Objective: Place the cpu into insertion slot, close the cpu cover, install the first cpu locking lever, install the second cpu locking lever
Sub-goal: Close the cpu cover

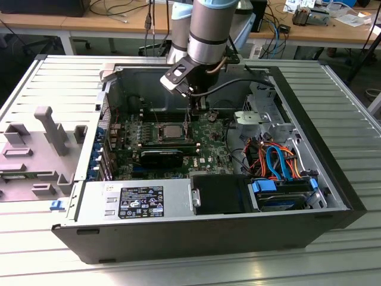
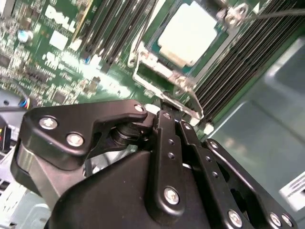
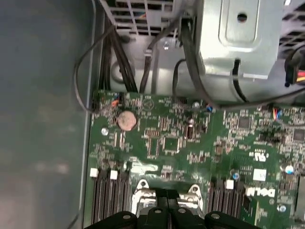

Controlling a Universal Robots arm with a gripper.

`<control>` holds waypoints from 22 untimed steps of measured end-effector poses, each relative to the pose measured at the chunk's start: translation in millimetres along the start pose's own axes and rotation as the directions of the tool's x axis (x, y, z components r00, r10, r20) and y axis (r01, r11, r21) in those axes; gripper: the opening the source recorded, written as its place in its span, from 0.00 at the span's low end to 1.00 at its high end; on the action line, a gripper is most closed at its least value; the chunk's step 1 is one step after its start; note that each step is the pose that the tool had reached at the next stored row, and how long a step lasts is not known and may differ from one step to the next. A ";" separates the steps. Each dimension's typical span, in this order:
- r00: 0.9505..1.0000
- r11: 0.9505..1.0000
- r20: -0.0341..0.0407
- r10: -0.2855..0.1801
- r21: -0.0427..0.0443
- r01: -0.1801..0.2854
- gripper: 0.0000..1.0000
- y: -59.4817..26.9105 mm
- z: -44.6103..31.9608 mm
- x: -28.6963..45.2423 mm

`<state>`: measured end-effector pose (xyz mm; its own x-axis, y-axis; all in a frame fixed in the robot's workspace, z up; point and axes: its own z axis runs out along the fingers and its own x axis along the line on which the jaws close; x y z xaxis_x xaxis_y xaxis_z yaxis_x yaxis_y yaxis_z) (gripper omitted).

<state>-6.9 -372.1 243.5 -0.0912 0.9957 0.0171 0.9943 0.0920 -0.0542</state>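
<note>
The cpu (image 1: 171, 132) lies flat in its socket on the green motherboard (image 1: 208, 152), its dull silver top showing in the second wrist view (image 2: 190, 33). Beside it the cpu cover (image 2: 153, 63) stands open as a thin silver frame. A thin wire locking lever (image 2: 274, 13) runs out from one corner of the socket. My gripper (image 1: 191, 116) hangs just beside the socket, toward the exterior view's right. Its black fingers are together at the socket's edge tab (image 2: 187, 104), and I see nothing between them. The first wrist view has the gripper (image 3: 167, 204) over the silver socket bracket (image 3: 143, 187).
The open computer case (image 1: 333, 196) lies on a slatted metal table. A power supply (image 1: 137, 199) and a drive bay with blue and orange cables (image 1: 277, 167) fill its near side. Black cables (image 3: 190, 71) and a coin battery (image 3: 127, 120) sit beyond the socket. Memory slots (image 2: 112, 28) flank it.
</note>
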 end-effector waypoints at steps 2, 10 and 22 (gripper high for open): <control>1.000 1.000 -0.001 0.000 -0.001 0.000 0.11 -6.8 1.1 0.6; 1.000 1.000 -0.003 -0.002 -0.003 0.002 0.11 -52.0 22.7 4.5; 1.000 1.000 -0.003 -0.003 -0.003 0.003 0.11 -62.6 38.7 5.3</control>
<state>-71.8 -372.1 208.4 -0.0935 0.9954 0.0204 0.9942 0.0944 -0.0507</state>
